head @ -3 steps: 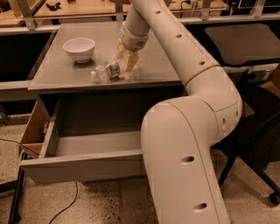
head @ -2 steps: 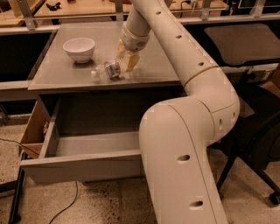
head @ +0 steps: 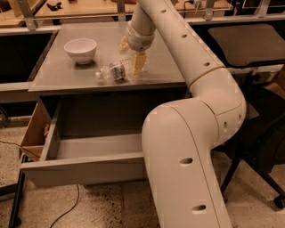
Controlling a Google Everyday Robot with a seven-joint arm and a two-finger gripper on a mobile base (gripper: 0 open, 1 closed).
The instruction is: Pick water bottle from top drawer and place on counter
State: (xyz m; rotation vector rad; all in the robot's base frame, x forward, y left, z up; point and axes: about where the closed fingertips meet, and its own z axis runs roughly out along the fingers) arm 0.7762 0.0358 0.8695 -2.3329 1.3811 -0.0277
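Observation:
The water bottle lies on its side on the grey counter, white cap pointing left. My gripper hangs over the counter at the bottle's base. It is open, with one yellowish finger beside the base and the other behind it. The bottle rests on the counter and is not between the fingers. The top drawer below the counter is pulled out, and its visible inside is bare.
A white bowl stands on the counter's back left. A light wooden bench top runs behind. A cardboard box sits left of the drawer. A dark chair stands at the right. My own arm fills the right foreground.
My gripper has shifted slightly right, still at the bottle's base. The bottle stays lying in the same spot on the counter.

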